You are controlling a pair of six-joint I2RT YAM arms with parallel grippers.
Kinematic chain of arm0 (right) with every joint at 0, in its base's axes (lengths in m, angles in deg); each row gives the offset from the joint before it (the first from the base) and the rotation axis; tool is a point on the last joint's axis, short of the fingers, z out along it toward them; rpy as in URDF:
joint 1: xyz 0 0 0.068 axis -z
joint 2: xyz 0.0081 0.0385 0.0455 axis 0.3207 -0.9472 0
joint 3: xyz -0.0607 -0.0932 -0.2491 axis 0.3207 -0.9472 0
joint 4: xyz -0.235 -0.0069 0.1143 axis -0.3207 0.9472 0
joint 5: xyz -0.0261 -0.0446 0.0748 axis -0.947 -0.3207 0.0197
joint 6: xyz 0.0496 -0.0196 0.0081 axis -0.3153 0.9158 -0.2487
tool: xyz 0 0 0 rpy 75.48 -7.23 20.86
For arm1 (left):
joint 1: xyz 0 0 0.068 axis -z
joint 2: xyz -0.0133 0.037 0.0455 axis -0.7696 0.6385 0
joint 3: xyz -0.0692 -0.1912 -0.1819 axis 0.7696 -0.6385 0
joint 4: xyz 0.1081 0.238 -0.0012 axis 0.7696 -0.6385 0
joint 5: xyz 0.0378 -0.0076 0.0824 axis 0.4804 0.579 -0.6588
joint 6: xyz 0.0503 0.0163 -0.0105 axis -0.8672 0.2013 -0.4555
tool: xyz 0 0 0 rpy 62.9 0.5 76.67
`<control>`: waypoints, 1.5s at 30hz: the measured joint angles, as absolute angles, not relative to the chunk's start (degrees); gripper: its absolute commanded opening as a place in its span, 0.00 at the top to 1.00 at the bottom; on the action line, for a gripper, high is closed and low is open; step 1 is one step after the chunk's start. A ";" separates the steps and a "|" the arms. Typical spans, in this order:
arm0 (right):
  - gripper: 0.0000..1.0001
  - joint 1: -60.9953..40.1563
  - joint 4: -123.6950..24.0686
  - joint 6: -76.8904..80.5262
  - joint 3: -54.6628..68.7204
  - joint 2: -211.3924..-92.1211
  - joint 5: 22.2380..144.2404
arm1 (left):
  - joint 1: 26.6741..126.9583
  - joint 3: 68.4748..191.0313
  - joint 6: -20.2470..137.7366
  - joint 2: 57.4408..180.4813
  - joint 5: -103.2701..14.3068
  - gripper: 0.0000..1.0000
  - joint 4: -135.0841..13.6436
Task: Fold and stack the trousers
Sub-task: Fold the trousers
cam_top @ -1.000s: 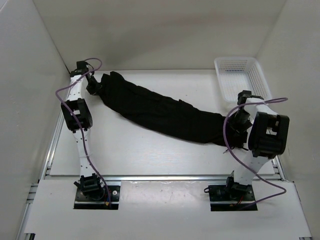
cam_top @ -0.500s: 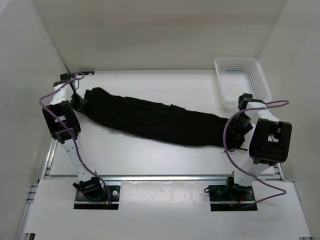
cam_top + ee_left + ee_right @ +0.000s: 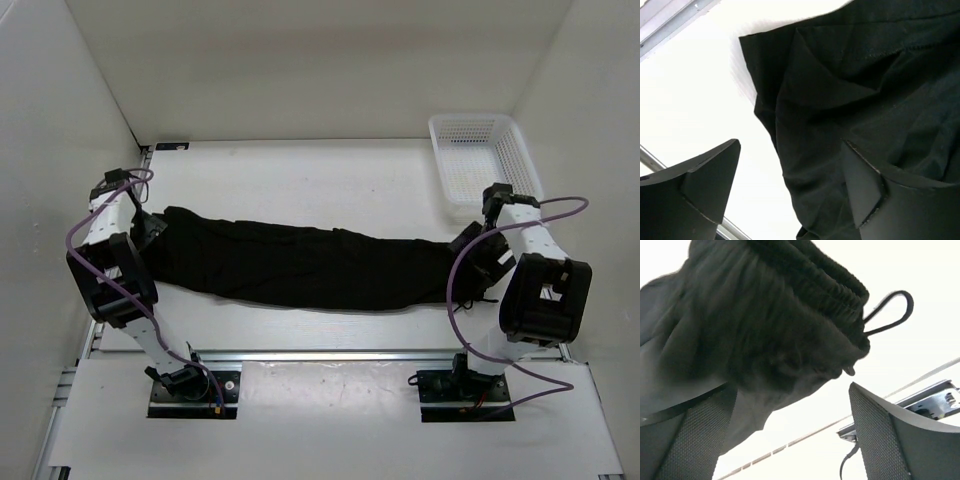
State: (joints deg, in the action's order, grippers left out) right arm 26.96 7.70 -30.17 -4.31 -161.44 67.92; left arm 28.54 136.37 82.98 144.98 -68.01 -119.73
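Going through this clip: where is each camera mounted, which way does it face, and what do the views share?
Top external: above and behind the bases, looking down at the table; both arms, the left hand and the right hand show.
Left wrist: on the left arm, looking past its fingers at the trousers' hemmed end.
Right wrist: on the right arm, looking past its fingers at the waistband and drawstring.
Shared: all three show the black trousers.
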 measured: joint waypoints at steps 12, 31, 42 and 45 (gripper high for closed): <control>0.00 26.96 13.10 -26.96 11.01 -153.20 68.33 | 25.72 140.85 78.02 147.78 -60.21 0.15 -118.24; 0.00 26.96 15.59 -26.74 9.96 -152.74 69.80 | 18.11 136.56 80.18 157.35 -53.56 0.79 -112.56; 0.00 26.96 15.48 -27.27 8.17 -149.98 69.82 | 21.54 138.60 79.59 149.51 -56.88 0.90 -115.23; 0.00 26.96 15.37 -27.40 7.34 -149.20 69.82 | 24.91 144.83 77.27 145.31 -59.00 0.90 -118.05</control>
